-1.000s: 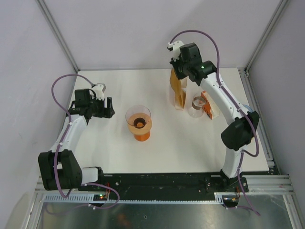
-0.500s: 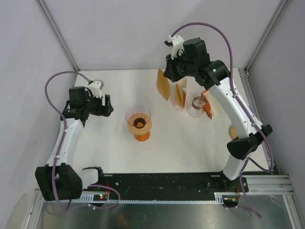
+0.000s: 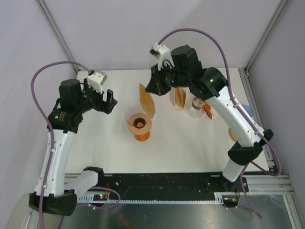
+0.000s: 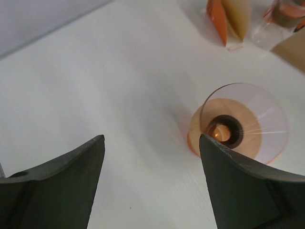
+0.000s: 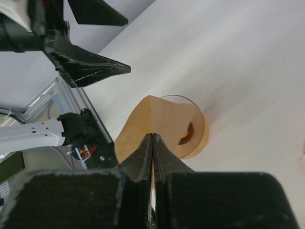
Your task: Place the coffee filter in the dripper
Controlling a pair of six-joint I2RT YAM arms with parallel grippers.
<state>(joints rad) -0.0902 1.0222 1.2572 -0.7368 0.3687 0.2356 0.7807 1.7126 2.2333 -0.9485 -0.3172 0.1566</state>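
Note:
A clear orange dripper (image 3: 138, 122) stands upright on the white table, also in the left wrist view (image 4: 240, 125) and the right wrist view (image 5: 195, 131). My right gripper (image 3: 151, 88) is shut on a brown paper coffee filter (image 3: 147, 100), holding it in the air just above and right of the dripper's rim. In the right wrist view the filter (image 5: 157, 124) hangs in front of the dripper, pinched between my fingers (image 5: 152, 143). My left gripper (image 3: 110, 101) is open and empty, raised to the left of the dripper.
A clear holder with more filters (image 3: 179, 98) stands at the back right, with a small glass (image 3: 196, 107) and an orange carton (image 3: 208, 109) beside it. Purple cables loop above both arms. The enclosure's walls stand close behind.
My right gripper has carried the filter left and forward from the holder to just above the dripper. My left arm has risen and swung slightly toward the dripper.

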